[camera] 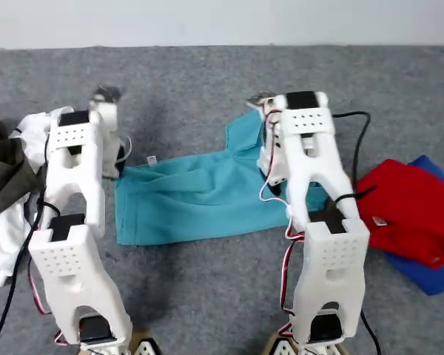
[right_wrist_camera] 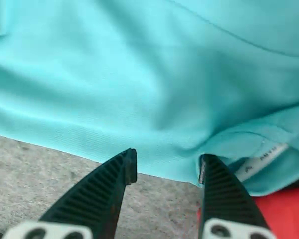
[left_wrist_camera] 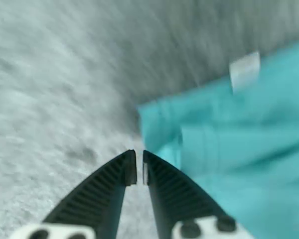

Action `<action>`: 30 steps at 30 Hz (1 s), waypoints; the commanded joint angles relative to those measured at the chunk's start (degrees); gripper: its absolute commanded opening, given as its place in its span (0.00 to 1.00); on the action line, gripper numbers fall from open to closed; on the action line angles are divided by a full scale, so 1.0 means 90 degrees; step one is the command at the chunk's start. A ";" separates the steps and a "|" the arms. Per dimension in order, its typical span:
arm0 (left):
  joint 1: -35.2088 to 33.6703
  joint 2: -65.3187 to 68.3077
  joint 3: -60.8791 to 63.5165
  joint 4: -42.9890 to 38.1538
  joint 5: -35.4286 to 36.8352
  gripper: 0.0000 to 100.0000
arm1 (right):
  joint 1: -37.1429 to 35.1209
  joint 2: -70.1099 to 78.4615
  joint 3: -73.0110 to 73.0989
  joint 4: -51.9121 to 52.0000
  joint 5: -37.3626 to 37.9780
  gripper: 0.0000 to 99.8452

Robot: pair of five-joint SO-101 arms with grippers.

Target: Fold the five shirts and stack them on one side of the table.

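Teal shirt [camera: 200, 200] central, perhaps part-folded; red shirt [camera: 411, 203] atop blue shirt [camera: 429, 277]

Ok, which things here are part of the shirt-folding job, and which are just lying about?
Job:
teal shirt
red shirt
blue shirt under it
white shirt
dark green shirt
left pincer
right pincer

Not the job:
grey table cover
black cable

The left arm [camera: 72, 244] and right arm [camera: 322, 222] are white shells with grids of small holes, black motors [camera: 74, 118], and red, white and black cables [camera: 284, 274]. The left gripper [left_wrist_camera: 139, 167] and right gripper [right_wrist_camera: 167, 169] have black ribbed fingers [right_wrist_camera: 104, 194].
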 commanded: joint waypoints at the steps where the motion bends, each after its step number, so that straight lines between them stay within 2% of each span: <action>1: -0.0039 -0.0059 -0.0591 -0.0059 0.0547 0.03 | -0.0308 -0.0337 -0.0020 0.0122 -0.0088 0.20; 4: -0.0020 -0.0127 -0.0855 0.0733 0.0635 0.03 | -0.0552 -0.0357 -0.0020 0.0142 -0.0088 0.20; 8: -0.0039 -0.0088 -0.1480 0.2481 0.0606 0.03 | -0.0718 -0.0376 -0.0020 0.0151 -0.0088 0.20; 15: 0.0391 -0.0186 -0.0337 0.2393 0.0518 0.03 | -0.0904 -0.0337 -0.0020 0.0112 -0.0088 0.20; 19: 0.0645 -0.0117 -0.0425 0.2227 0.0518 0.03 | -0.0923 -0.0327 -0.0020 0.0112 -0.0088 0.20; 23: 0.0830 -0.0117 -0.0425 0.1495 0.0547 0.03 | -0.0933 0.0044 -0.0020 0.0093 -0.0098 0.20; 27: 0.0957 -0.0117 -0.0415 0.0635 0.1035 0.03 | -0.0943 0.0737 -0.0020 -0.0396 -0.0420 0.20; 30: 0.0967 -0.0107 -0.0396 0.0049 0.1114 0.03 | -0.0943 0.1128 -0.0020 -0.0659 -0.0479 0.20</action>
